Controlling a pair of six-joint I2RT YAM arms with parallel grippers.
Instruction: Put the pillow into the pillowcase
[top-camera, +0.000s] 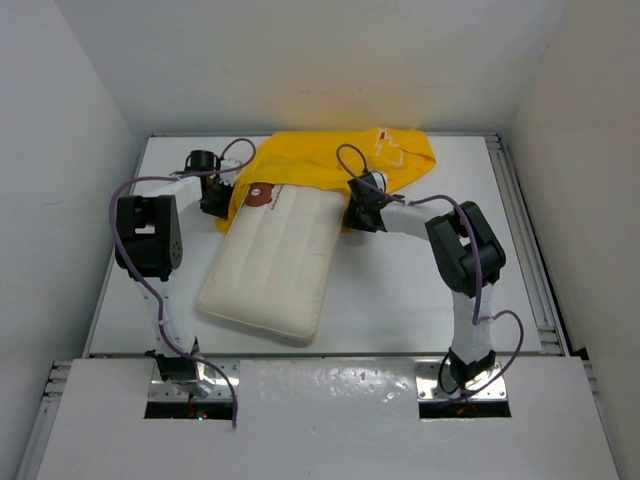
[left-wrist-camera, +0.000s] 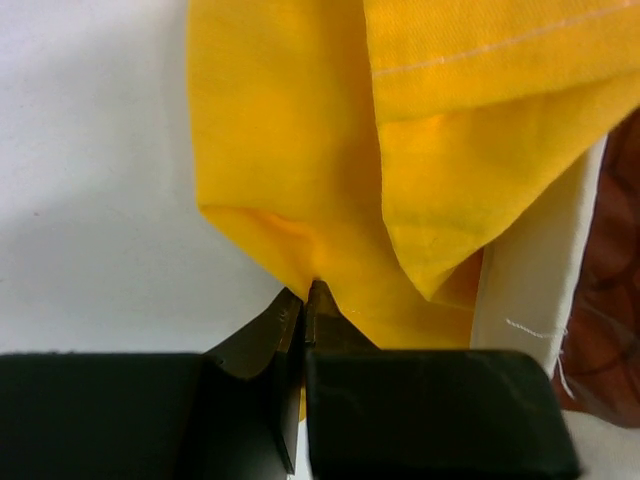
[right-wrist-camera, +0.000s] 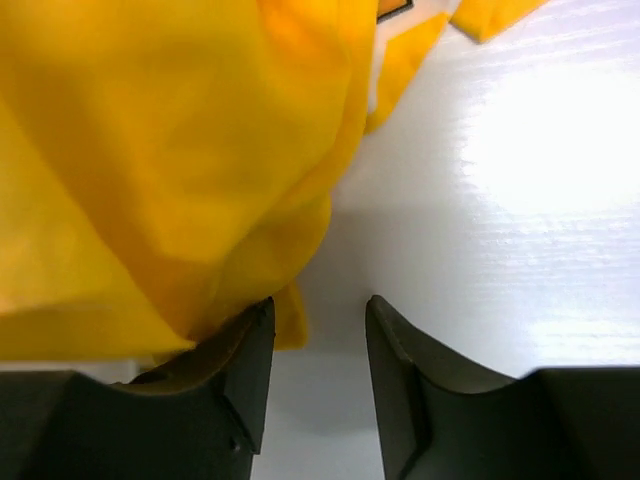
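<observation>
The cream-white pillow (top-camera: 270, 265) lies slantwise on the table, its far end tucked into the mouth of the yellow pillowcase (top-camera: 330, 160). At the mouth's left corner my left gripper (top-camera: 216, 200) is shut on a fold of the pillowcase (left-wrist-camera: 300, 150), the fingertips pinched together on the yellow cloth (left-wrist-camera: 308, 292). A strip of the pillow (left-wrist-camera: 530, 290) shows to the right of that fold. My right gripper (top-camera: 358, 212) stands open at the mouth's right corner. In the right wrist view the pillowcase (right-wrist-camera: 150, 150) drapes over the left finger (right-wrist-camera: 250, 350); bare table shows across the gap of that gripper (right-wrist-camera: 318, 310).
The white table (top-camera: 420, 290) is boxed in by white walls on three sides. A metal rail (top-camera: 525, 250) runs along its right edge. A brown printed patch (top-camera: 260, 193) sits on the pillow near the left gripper.
</observation>
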